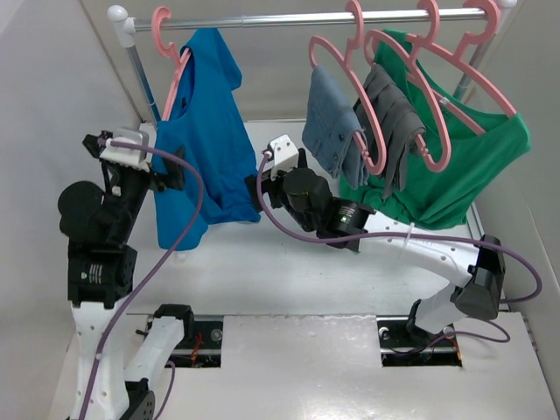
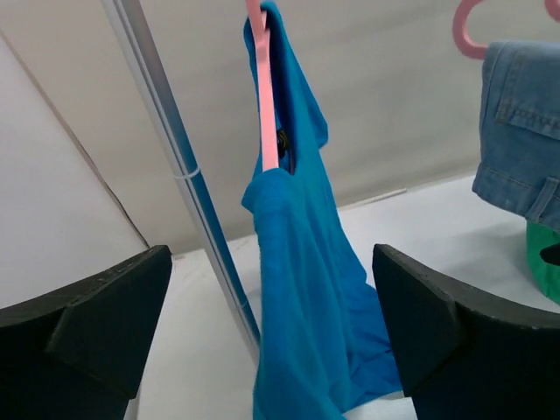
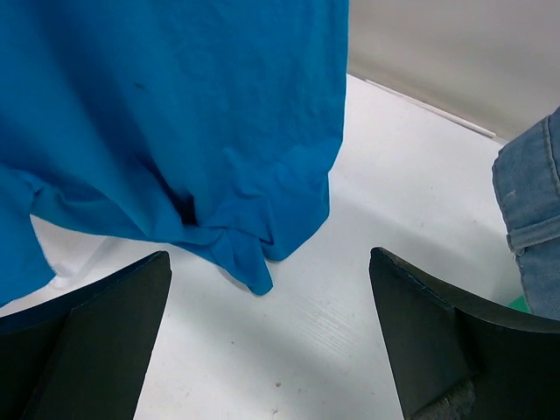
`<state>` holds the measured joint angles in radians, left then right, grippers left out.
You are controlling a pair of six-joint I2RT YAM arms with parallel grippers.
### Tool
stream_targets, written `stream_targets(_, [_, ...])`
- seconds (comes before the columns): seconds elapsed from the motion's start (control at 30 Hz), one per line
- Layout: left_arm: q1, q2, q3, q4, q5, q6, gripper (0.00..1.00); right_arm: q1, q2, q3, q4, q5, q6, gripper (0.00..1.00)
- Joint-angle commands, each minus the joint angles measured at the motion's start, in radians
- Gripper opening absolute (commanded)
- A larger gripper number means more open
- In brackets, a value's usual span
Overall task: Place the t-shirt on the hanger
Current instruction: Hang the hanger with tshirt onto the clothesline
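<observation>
The blue t-shirt (image 1: 206,149) hangs draped over the pink hanger (image 1: 175,83), whose hook sits on the rail at the left. Its hem hangs above the white table. My left gripper (image 1: 171,179) is at the shirt's left edge. In the left wrist view this gripper (image 2: 271,341) is open, with the t-shirt (image 2: 306,289) and the hanger (image 2: 267,114) beyond its fingers and nothing gripped. My right gripper (image 1: 255,194) is by the shirt's lower right corner. It is open (image 3: 271,341) just short of the hem of the t-shirt (image 3: 175,114), over bare table.
The rack's upright pole (image 2: 188,175) stands just left of the shirt. Further right on the rail hang a denim garment (image 1: 337,127), a grey garment (image 1: 394,131) and a green shirt (image 1: 472,166), all on pink hangers. White walls close in both sides.
</observation>
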<state>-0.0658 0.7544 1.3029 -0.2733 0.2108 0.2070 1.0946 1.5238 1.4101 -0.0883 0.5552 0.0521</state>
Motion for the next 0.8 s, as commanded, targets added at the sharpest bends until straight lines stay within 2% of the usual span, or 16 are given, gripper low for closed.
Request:
stream_targets(0.0, [-0.003, -0.046, 0.019, 0.04, 0.035, 0.003, 1.0, 0.008, -0.047, 0.003, -0.002, 0.0, -0.014, 0.99])
stream_targets(0.1, [-0.003, -0.09, 0.047, 0.031, 0.048, 0.003, 1.0, 0.008, -0.047, -0.007, -0.021, -0.014, -0.014, 0.99])
stream_targets(0.2, [-0.003, -0.17, 0.038, 0.04, -0.003, 0.003, 1.0, 0.008, -0.056, -0.039, -0.044, -0.023, -0.014, 0.99])
stream_targets(0.3, [-0.003, -0.265, -0.017, 0.051, -0.213, 0.003, 1.0, 0.008, -0.079, -0.094, -0.053, -0.034, -0.005, 0.99])
stream_targets(0.33, [-0.003, -0.286, -0.04, 0.051, -0.376, 0.003, 1.0, 0.008, -0.092, -0.109, -0.063, -0.043, -0.005, 0.99])
stream_targets(0.37, [-0.003, -0.305, -0.063, 0.031, -0.457, -0.007, 1.0, 0.008, -0.093, -0.124, -0.064, -0.043, 0.011, 0.99])
stream_targets(0.47, [0.015, -0.389, -0.215, 0.006, -0.652, 0.057, 1.0, 0.008, -0.123, -0.192, -0.083, -0.054, 0.054, 0.99])
stream_targets(0.5, [0.015, -0.421, -0.338, 0.037, -0.683, 0.131, 1.0, 0.008, -0.137, -0.207, -0.083, -0.054, 0.063, 0.99])
stream_targets(0.57, [0.015, -0.522, -0.445, 0.048, -0.731, 0.182, 1.0, 0.008, -0.149, -0.246, -0.096, -0.066, 0.075, 0.99])
stream_targets(0.67, [0.015, -0.648, -0.586, 0.0, -0.731, 0.239, 1.0, 0.008, -0.171, -0.287, -0.123, -0.066, 0.113, 0.99])
stream_targets(0.77, [0.015, -0.754, -0.688, -0.102, -0.651, 0.278, 1.0, -0.001, -0.203, -0.377, -0.134, -0.032, 0.173, 0.99])
